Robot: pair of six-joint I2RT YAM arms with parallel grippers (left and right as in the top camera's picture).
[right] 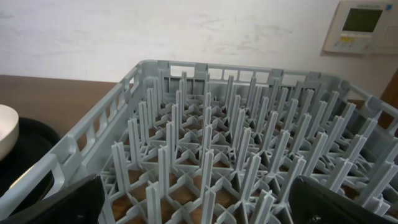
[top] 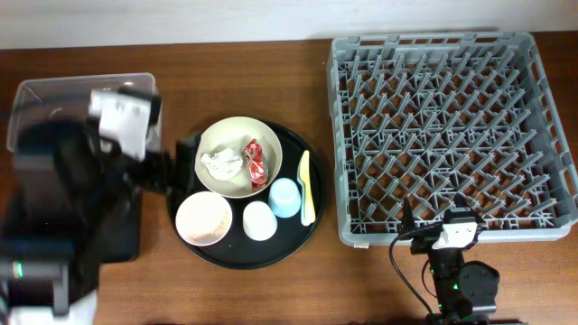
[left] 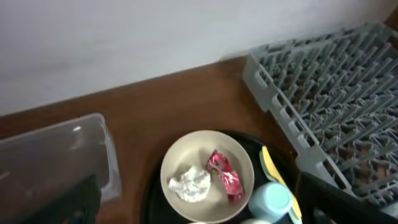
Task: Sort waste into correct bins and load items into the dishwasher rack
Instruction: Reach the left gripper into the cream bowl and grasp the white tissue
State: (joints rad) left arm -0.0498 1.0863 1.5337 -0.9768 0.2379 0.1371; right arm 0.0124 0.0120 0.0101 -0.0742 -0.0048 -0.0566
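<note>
The cream bowl [top: 237, 135] on the round black tray holds the white wrapper [top: 221, 163] and the red wrapper [top: 256, 161]. The pink bowl [top: 204, 218] holds rice. The white cup [top: 258, 220], the blue cup [top: 285, 197] and the yellow utensil [top: 305, 187] lie beside them. My left gripper [top: 185, 162] is open and empty at the tray's left rim. In the left wrist view it [left: 205, 214] hangs over the bowl [left: 186, 152], white wrapper [left: 189, 185] and red wrapper [left: 224, 174]. My right gripper [top: 436, 212] is open and empty at the grey rack's [top: 452, 135] front edge. In the right wrist view it [right: 202, 211] faces the rack [right: 236, 143].
The clear box [top: 54, 99] stands at the back left, partly under my left arm. It also shows in the left wrist view [left: 56, 155]. The flat black tray [top: 122, 239] is mostly hidden by that arm. The round black tray [top: 298, 239] sits between arm and rack.
</note>
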